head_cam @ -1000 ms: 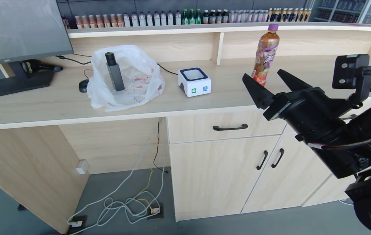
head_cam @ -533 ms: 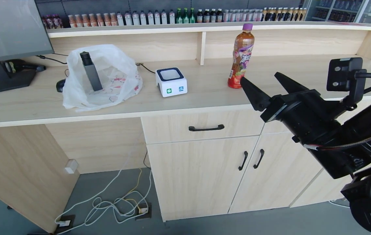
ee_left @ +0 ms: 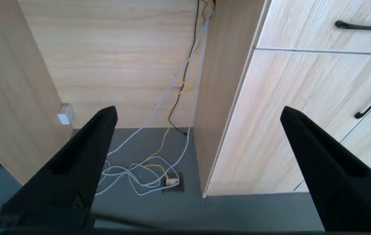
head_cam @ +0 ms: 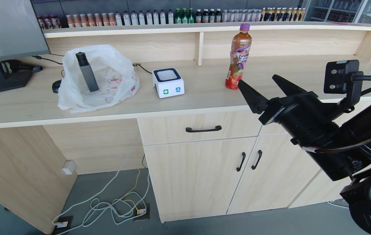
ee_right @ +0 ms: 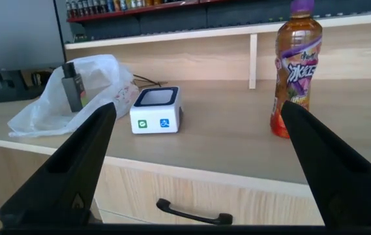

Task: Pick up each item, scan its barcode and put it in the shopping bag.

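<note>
A tall orange drink bottle (head_cam: 238, 55) with a purple cap stands upright on the wooden counter (head_cam: 205, 94); the right wrist view has the bottle (ee_right: 296, 68) ahead. My right gripper (head_cam: 256, 79) hangs open in front of the counter edge, just short of the bottle, nothing between its fingers. A white box scanner (head_cam: 168, 82) sits mid-counter. Left of it, the white plastic shopping bag (head_cam: 107, 78) holds an upright grey item (head_cam: 86, 72). My left gripper (ee_left: 198, 111) is open and empty, low beside the cabinet, facing the open space under the counter.
A monitor (head_cam: 6, 29), a handheld scanner (head_cam: 19, 67) and a mouse (head_cam: 55, 86) occupy the counter's left end. A raised shelf (head_cam: 205, 27) runs along the back. Below are a drawer handle (head_cam: 203, 129), cabinet doors and floor cables (head_cam: 113, 205).
The whole head picture has slid leftward, so the camera moved. The right gripper stays open and now sits less in line with the bottle.
</note>
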Controlling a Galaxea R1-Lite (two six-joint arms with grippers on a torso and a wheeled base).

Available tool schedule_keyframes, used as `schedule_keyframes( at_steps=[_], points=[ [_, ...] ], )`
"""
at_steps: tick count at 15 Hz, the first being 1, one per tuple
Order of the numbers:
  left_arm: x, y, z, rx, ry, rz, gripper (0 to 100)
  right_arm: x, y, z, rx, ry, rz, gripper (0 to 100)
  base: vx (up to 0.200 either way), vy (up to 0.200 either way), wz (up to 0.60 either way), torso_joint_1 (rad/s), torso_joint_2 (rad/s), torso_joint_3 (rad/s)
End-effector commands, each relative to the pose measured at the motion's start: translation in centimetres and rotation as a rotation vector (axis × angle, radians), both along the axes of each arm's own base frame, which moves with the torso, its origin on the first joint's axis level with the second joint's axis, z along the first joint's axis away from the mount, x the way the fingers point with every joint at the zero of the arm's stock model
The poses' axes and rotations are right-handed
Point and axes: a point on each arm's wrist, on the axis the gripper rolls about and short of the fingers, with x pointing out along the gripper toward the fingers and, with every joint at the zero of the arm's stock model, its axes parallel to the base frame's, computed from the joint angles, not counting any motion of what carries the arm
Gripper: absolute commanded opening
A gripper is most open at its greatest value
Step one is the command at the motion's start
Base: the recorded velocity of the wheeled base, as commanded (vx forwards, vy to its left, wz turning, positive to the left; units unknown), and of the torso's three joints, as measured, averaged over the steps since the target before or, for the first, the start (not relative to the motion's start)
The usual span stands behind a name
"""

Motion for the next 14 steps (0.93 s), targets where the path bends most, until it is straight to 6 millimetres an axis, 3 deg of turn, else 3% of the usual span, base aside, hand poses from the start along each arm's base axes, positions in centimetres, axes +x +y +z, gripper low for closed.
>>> schedule_keyframes(
  at_steps=[1, 12, 14],
  points=[
    [0.0, 0.0, 0.0, -0.001, -0.001, 0.001, 100, 0.0, 0.0, 0.0, 0.001, -0.002, -0.001, 100, 0.200, 0.000, 0.00, -0.017, -0.01, 0.007],
    [0.0, 0.0, 0.0, 0.001, -0.001, 0.001, 100, 0.3, 0.2, -0.7, -0.011, 0.023, -0.003, 100, 0.200, 0.000, 0.00, 0.004, 0.00, 0.001],
    [0.0, 0.0, 0.0, 0.004, -0.001, 0.001, 100, 0.1, -0.1, -1.9, -0.033, 0.065, -0.011, 100, 0.000, 0.000, 0.00, 0.000, 0.00, 0.000]
  ],
)
